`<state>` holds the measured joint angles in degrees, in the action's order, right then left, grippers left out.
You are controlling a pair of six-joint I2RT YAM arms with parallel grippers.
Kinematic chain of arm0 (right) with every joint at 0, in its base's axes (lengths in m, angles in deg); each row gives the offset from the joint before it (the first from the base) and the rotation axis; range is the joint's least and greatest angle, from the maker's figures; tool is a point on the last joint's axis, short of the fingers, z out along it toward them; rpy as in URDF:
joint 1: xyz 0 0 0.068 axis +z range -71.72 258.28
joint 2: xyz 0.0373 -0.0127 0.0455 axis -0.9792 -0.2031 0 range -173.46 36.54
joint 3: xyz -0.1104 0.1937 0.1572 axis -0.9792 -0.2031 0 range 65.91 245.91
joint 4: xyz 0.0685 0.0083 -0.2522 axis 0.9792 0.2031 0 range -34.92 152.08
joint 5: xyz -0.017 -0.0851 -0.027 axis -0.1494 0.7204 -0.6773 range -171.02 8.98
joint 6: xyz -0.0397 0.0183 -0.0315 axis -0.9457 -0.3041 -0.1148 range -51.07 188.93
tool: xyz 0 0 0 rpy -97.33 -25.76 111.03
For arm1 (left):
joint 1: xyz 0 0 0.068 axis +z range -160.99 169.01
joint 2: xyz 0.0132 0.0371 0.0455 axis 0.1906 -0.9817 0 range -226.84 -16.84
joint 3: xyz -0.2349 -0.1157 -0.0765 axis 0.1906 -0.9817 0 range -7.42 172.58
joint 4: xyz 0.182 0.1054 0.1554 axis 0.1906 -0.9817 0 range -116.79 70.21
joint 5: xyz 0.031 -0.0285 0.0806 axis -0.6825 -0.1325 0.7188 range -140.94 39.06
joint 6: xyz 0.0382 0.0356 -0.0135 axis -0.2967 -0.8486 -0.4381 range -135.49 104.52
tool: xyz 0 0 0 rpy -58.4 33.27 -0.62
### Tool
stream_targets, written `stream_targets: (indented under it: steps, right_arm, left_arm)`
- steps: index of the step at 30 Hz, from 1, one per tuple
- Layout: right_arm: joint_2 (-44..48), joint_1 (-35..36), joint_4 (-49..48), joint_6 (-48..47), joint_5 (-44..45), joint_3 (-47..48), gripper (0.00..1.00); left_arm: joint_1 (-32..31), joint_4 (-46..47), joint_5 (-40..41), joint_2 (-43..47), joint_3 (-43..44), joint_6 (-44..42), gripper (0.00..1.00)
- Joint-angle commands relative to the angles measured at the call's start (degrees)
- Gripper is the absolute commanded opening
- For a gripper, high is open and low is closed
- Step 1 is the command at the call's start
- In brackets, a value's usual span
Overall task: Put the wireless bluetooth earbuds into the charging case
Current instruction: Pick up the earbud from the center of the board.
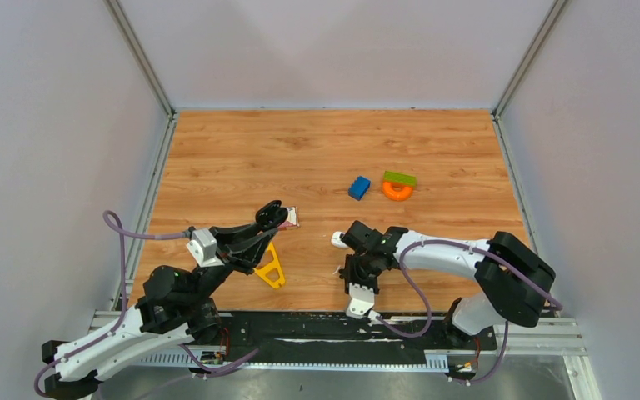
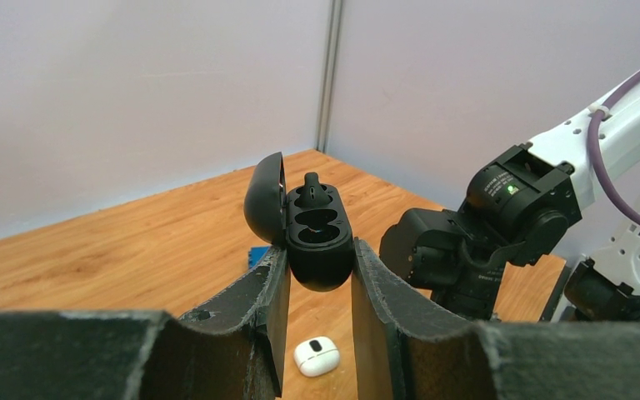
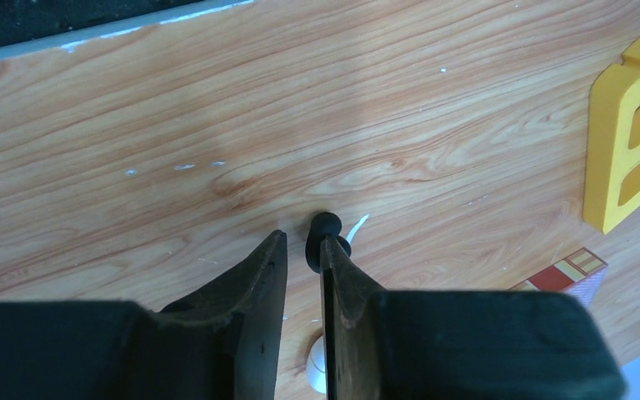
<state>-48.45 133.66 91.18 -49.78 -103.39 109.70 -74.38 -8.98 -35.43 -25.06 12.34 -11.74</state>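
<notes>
My left gripper (image 2: 320,250) is shut on the black charging case (image 2: 317,237) and holds it above the table with its lid open. One black earbud (image 2: 313,190) sits in the upper slot; the lower slot is empty. In the top view that gripper (image 1: 271,218) is left of centre. A second black earbud (image 3: 325,232) lies on the wood at the tip of my right gripper's right finger. The right gripper (image 3: 302,242) stands narrowly open with nothing between its fingers. A closed white case (image 2: 316,356) lies on the table below, also behind the right fingers (image 3: 317,367).
A yellow triangular block (image 1: 272,271) lies near the left gripper and shows at the right wrist view's edge (image 3: 625,142). A blue block (image 1: 359,187) and a green block on an orange ring (image 1: 398,185) sit further back. A small red-and-white card (image 3: 567,271) lies nearby.
</notes>
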Motion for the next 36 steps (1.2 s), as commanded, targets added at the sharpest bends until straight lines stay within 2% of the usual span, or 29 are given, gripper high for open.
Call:
stream_targets:
  steps: [1,9,15,19,21,24,28,32,36]
  right_arm:
    - [-1.0,0.9,-1.6,-9.0,-1.0,1.9,0.22]
    - [-1.6,1.0,-2.4,-7.1,-0.4,2.4,0.19]
    - [-1.9,1.2,-1.4,-5.2,-0.1,3.9,0.09]
    - [-1.7,1.5,2.6,-0.9,0.4,7.3,0.01]
    - [-1.2,1.6,5.5,3.6,0.0,9.8,0.0]
    - [-1.4,1.6,11.8,16.3,-1.3,16.8,0.0]
    - [-4.7,1.5,25.1,35.9,-4.7,29.1,0.0]
    - [-6.5,1.4,38.0,47.7,-14.2,38.1,0.0]
    - [-3.2,1.5,41.1,55.2,-23.9,39.1,0.0]
  left_arm:
    - [-0.3,0.5,0.4,0.8,-0.3,0.4,0.0]
    - [-0.3,0.5,0.4,0.8,-0.3,0.5,0.0]
    - [-0.3,0.5,0.4,0.8,-0.7,0.6,0.0]
    - [-0.3,0.6,0.4,0.3,-1.0,-0.1,0.0]
    - [-0.3,0.6,0.2,-0.3,-1.0,-0.8,0.0]
    - [-0.3,0.8,-0.2,-1.8,-1.0,-1.9,0.0]
    - [-0.3,1.5,-1.7,-5.1,-1.4,-3.5,0.0]
    - [-0.3,2.9,-3.3,-8.5,-1.9,-5.7,0.0]
    - [-0.3,4.0,-3.8,-11.1,-2.1,-7.0,0.0]
